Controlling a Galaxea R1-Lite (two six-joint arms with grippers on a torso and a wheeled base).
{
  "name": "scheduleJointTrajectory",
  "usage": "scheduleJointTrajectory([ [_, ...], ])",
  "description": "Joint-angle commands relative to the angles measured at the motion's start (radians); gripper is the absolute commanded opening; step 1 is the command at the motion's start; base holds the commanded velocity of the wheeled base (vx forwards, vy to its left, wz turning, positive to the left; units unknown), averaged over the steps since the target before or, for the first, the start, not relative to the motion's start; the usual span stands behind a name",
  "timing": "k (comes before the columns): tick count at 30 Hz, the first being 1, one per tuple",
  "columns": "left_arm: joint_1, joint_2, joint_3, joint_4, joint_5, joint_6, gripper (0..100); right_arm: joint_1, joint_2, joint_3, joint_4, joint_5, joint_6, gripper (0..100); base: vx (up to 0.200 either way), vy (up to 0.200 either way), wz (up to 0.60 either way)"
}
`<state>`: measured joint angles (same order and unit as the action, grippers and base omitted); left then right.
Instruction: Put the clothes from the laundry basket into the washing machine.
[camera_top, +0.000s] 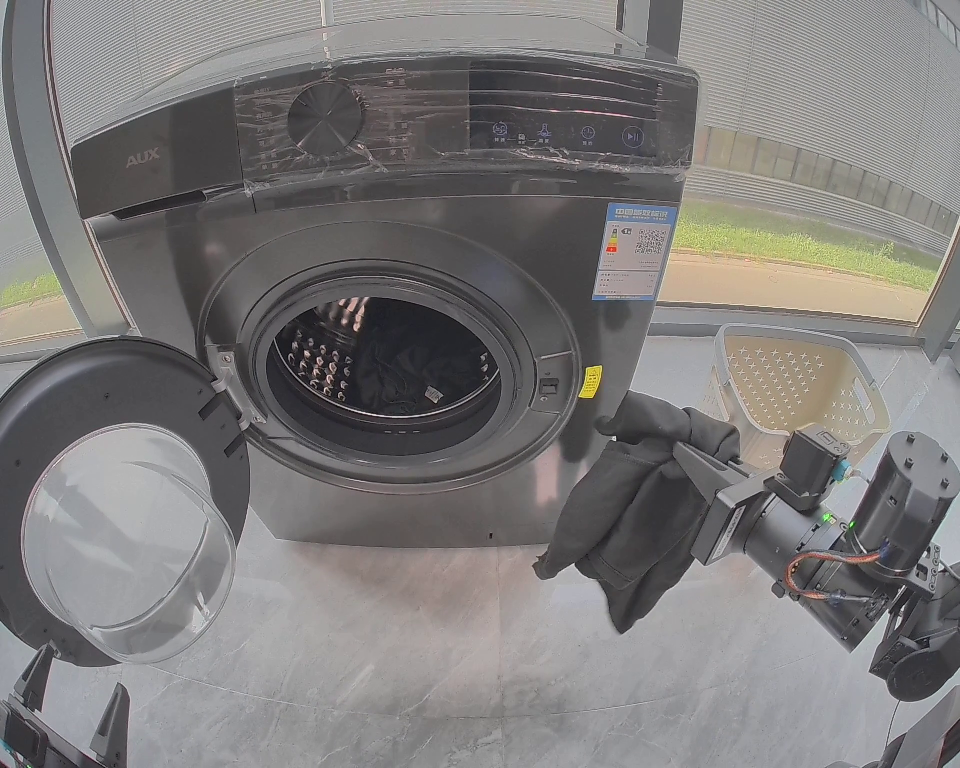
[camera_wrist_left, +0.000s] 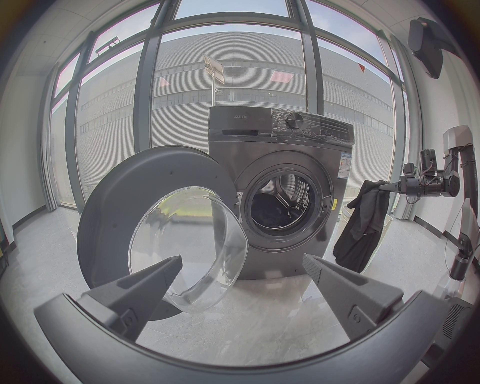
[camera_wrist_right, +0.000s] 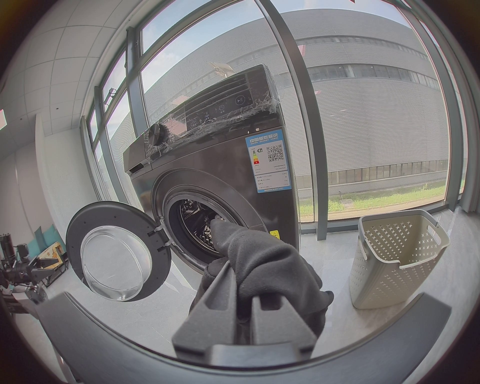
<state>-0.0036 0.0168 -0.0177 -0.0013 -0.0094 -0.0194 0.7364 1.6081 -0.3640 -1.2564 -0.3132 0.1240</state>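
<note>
A dark grey garment (camera_top: 640, 500) hangs in the air, right of the washing machine's front, with my right gripper (camera_top: 690, 455) shut on its upper part. The same garment (camera_wrist_right: 265, 265) bulges over the closed fingers (camera_wrist_right: 215, 310) in the right wrist view, and the left wrist view shows the garment (camera_wrist_left: 362, 225) dangling from the far arm. The washing machine (camera_top: 400, 290) stands with its round door (camera_top: 110, 500) swung open to the left. Dark clothing (camera_top: 410, 365) lies inside the drum. My left gripper (camera_wrist_left: 242, 270) is open and low, near the door, holding nothing.
A beige perforated laundry basket (camera_top: 800, 390) stands on the floor right of the machine, beside the window; no clothes show in it. Pale tiled floor (camera_top: 400, 640) stretches in front of the machine. Tall windows run behind.
</note>
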Motion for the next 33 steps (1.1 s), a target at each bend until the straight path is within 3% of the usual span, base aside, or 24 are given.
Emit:
scheduleJointTrajectory([
  [1, 0.001, -0.014, 0.015, 0.001, 0.000, -0.001, 100, -0.003, 0.012, 0.000, -0.001, 0.000, 0.000, 0, 0.000, 0.200, 0.00],
  [21, 0.001, -0.014, 0.015, 0.000, 0.000, -0.001, 100, -0.005, 0.015, 0.000, -0.001, -0.001, 0.000, 0, 0.000, 0.200, 0.00],
  [33, 0.001, -0.015, 0.015, -0.002, 0.002, 0.007, 100, 0.009, 0.013, 0.010, 0.000, 0.000, 0.000, 0, 0.000, 0.000, 0.00],
])
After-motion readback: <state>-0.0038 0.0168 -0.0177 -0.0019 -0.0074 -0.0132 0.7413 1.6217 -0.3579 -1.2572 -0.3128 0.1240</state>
